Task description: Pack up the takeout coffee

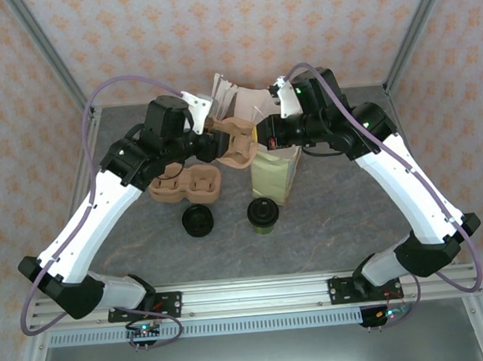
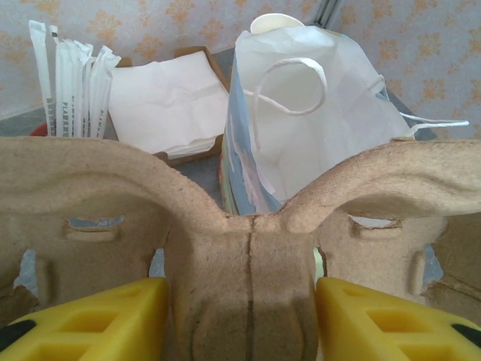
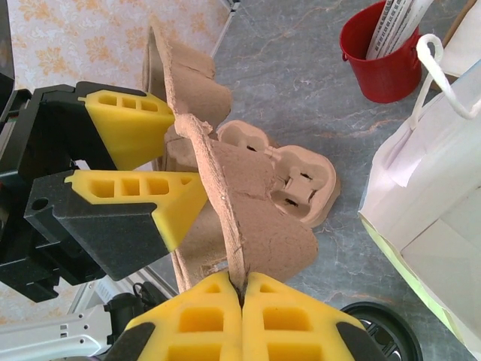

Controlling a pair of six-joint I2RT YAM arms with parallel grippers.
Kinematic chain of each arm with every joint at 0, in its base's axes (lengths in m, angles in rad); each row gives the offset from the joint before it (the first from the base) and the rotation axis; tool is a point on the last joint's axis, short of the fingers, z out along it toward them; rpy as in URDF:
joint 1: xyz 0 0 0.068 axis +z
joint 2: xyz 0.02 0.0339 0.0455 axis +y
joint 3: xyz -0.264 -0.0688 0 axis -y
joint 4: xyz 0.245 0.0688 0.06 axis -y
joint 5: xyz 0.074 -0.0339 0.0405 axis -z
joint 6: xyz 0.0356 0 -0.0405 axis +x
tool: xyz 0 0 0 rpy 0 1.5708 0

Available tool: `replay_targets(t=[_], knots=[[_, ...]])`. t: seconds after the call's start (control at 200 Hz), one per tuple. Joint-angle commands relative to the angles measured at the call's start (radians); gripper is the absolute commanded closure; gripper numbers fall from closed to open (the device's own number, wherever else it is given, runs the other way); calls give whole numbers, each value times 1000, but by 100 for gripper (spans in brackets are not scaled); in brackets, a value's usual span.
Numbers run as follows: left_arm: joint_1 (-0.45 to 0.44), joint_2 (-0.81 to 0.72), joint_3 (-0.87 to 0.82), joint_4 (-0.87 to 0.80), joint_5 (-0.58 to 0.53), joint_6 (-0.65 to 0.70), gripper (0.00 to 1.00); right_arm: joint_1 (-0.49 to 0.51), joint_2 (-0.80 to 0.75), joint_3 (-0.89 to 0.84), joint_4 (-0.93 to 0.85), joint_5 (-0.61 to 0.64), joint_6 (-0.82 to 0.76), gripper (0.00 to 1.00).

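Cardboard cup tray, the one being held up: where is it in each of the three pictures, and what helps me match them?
Top view: the tray is in the upper middle, raised above the table.
Left wrist view: the tray spans the lower half, close to the camera.
Right wrist view: the tray is in the middle, standing on edge.
Shared landmark: the paper bag, just beyond the tray.
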Motion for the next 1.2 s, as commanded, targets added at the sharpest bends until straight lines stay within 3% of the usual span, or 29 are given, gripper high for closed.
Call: replay_targets(t=[0.0, 0.475, 0.566, 0.721, 0.911, 1.016, 1.136, 1.196], knots=[[-2, 17, 37, -3, -4, 25, 48, -4, -34, -1, 11, 17, -6, 100], [-2, 52, 71, -43, 43, 18, 44, -5, -35, 15, -4, 29, -16, 100], [-2, 54, 73, -47, 41, 16, 51, -5, -35, 16, -6, 31, -17, 100], [-2, 57, 77, -50, 37, 11, 53, -6, -36, 17, -12, 46, -17, 100], [-2, 52, 87, -41, 19, -8, 54, -12, -53, 28, -46, 120, 0, 68], [-2, 62, 108, -45, -2, -22, 54, -31, -94, 7, -73, 258, 32, 57], [-2, 90, 169, -82, -26, -39, 54, -47, -117, -4, -180, 642, 133, 48], [-2, 99, 196, -101, -37, -48, 54, -62, -112, -19, -202, 719, 154, 45]])
